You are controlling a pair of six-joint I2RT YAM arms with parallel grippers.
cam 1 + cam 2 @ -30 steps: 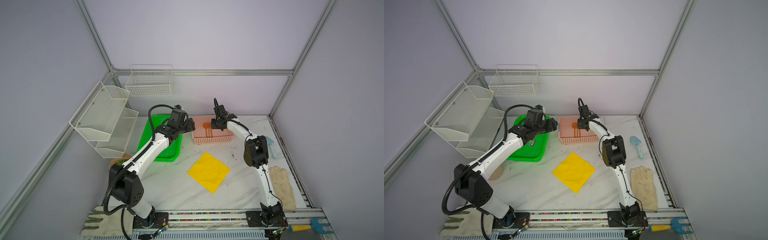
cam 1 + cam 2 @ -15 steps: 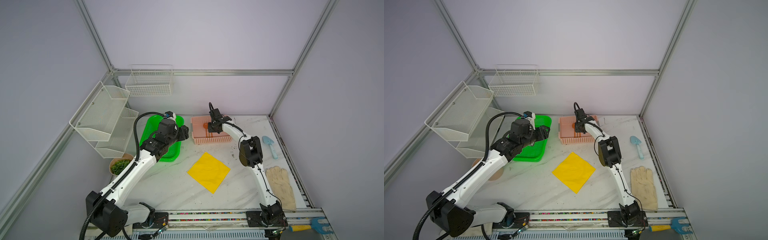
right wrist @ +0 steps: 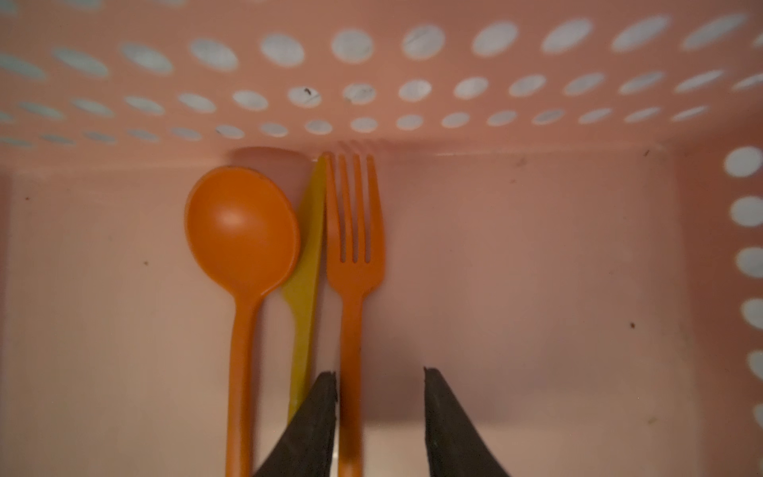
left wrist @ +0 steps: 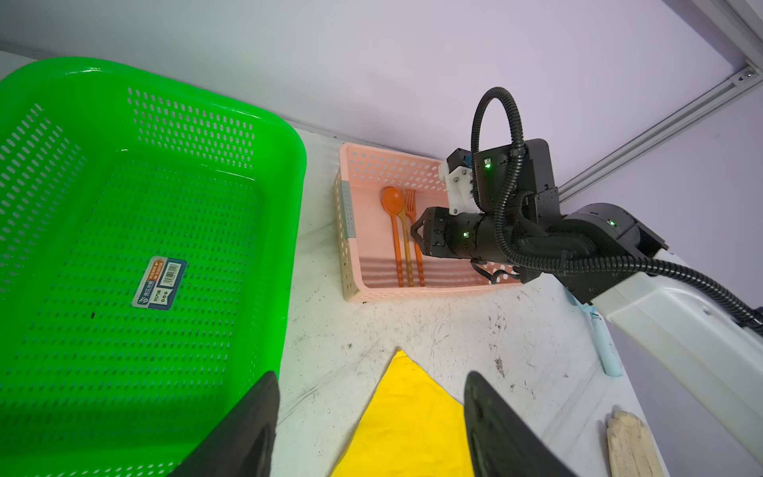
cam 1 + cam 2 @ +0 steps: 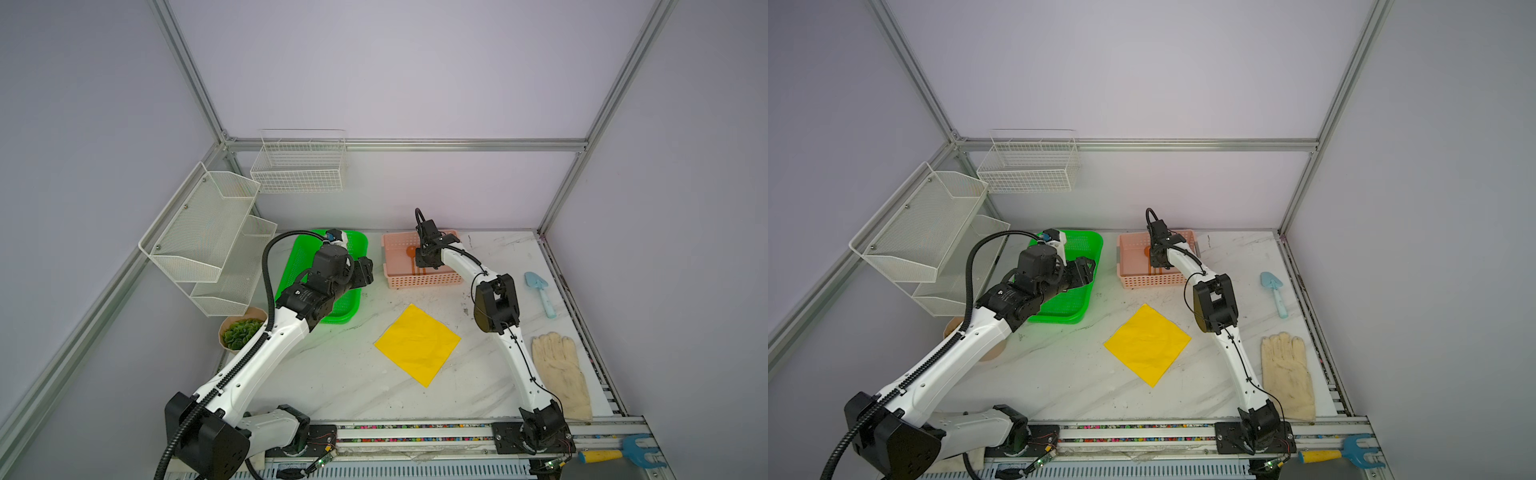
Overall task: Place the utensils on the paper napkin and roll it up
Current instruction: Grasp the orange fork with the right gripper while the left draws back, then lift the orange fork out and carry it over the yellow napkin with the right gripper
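Note:
An orange spoon (image 3: 241, 231) and an orange fork (image 3: 355, 247) lie side by side on the floor of the pink basket (image 5: 424, 282), with a yellowish knife (image 3: 307, 247) between them. My right gripper (image 3: 380, 376) is down inside the basket, open. The fork's handle runs between its jaws, right against one finger (image 3: 318, 413) and apart from the other. The yellow paper napkin (image 5: 417, 345) lies flat on the table in front of the basket. My left gripper (image 4: 370, 376) hangs open and empty high up by the green basket's right edge.
A light-blue trowel (image 5: 540, 291) and a beige glove (image 5: 561, 374) lie along the right edge. A blue rake (image 5: 623, 453) rests on the front rail. A bowl of green leaves (image 5: 241, 332) and white wire racks (image 5: 208, 241) stand at the left.
My left arm has drawn back from the pink basket to beside the green one. My right gripper has sunk into the pink basket and narrowed its jaws around the fork's handle.

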